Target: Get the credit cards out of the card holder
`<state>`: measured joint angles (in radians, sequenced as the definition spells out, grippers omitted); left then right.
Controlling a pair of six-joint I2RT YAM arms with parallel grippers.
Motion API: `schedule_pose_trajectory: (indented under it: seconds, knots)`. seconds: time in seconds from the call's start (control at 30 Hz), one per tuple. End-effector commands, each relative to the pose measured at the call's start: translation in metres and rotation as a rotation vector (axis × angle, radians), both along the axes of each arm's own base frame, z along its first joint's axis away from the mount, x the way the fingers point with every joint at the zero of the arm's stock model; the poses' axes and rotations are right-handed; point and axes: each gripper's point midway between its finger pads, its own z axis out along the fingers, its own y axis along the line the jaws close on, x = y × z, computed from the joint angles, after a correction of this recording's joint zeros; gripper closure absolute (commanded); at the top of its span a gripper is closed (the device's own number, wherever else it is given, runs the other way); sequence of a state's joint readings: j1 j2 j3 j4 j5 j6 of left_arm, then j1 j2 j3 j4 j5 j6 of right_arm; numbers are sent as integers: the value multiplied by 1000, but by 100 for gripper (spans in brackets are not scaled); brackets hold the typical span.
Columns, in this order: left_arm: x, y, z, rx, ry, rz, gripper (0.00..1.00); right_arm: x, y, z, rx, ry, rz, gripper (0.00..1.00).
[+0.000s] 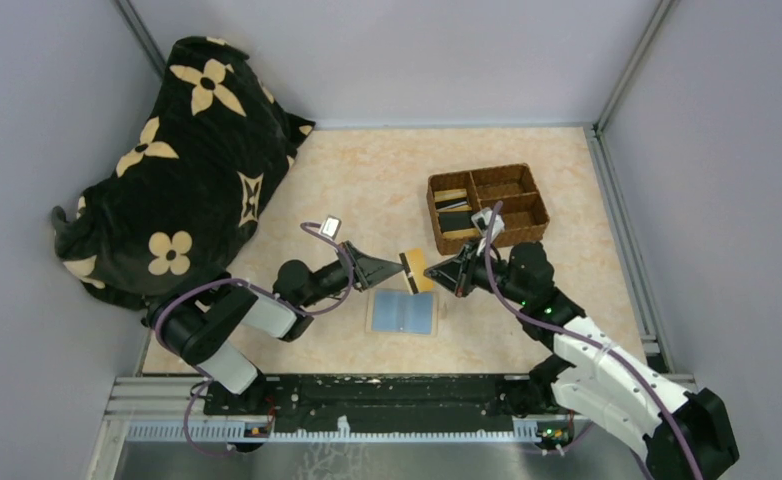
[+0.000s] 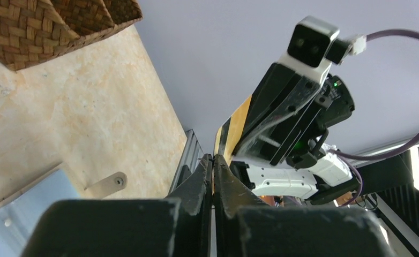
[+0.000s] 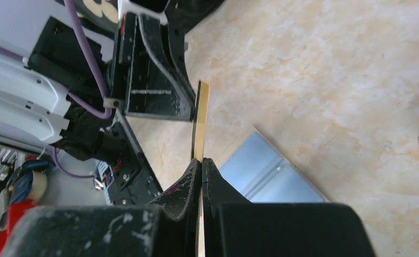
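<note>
1. The card holder lies open and flat on the worktop, near the middle. Its pale blue inside faces up.
2. One gold card with a dark stripe is out of the holder. It is up in the air, just at 12 o'clock from the holder.
3. The left gripper is clenched on the card's 9 o'clock end. The right gripper is clenched on the 3 o'clock end. Both hold the same card.
4. The right wrist view shows the card edge-on, pinched tight by the right gripper, with the holder lying below.
5. The brown woven tray sits at 1 o'clock from the holder. Some other cards already lie in its 9 o'clock boxes.
6. So I think a good part of the job is done. This looks like a pass from one arm to the other.
7. What is left: one gripper must let go, and the card must be put down.
8. I cannot tell if more cards hide in the holder's pockets.
</note>
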<state>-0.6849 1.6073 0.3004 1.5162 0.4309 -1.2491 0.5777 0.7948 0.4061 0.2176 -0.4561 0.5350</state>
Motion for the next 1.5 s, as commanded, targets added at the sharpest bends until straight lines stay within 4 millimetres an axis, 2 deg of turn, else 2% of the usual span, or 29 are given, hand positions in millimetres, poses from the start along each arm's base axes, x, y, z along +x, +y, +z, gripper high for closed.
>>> schedule_pose_trajectory:
  seconds: [0.0, 0.17, 0.27, 0.4, 0.47, 0.53, 0.63, 0.77, 0.87, 0.97, 1.07, 1.23, 1.47]
  knots:
    - [-23, 10, 41, -137, -181, -41, 96, 15, -8, 55, 65, -155, -31, 100]
    - [-25, 13, 37, -130, -172, -36, 97, 16, -7, 59, 67, -160, -10, 100]
    - [-25, 13, 38, -131, -173, -31, 94, 15, -6, 54, 62, -148, 3, 100]
    - [-24, 14, 35, -127, -164, -25, 81, 17, -9, 49, 38, -146, -18, 100]
    - [-24, 14, 33, -122, -160, -22, 72, 24, -15, 50, -10, -154, -58, 100]
    - [-25, 16, 27, -109, -154, -14, 63, 36, -23, 51, -74, -161, -119, 100]
    - [-27, 20, 12, -73, -124, -1, 58, 59, -37, 54, -179, -163, -218, 100]
    - [-30, 27, -21, 6, -64, 24, 57, 101, -57, 46, -334, -124, -349, 100]
    - [-35, 31, -41, 57, -27, 25, 57, 133, -75, 42, -384, -65, -438, 100]
    - [-38, 34, -50, 83, -19, 27, 57, 159, -91, 42, -341, -14, -492, 100]
    - [-41, 36, -52, 95, -24, 26, 57, 183, -119, 37, -390, 9, -604, 100]
    - [-44, 37, -57, 109, -20, 16, 57, 198, -157, 28, -464, 46, -726, 100]
    - [-43, 34, -66, 131, -9, 7, 57, 201, -173, 4, -510, 80, -760, 100]
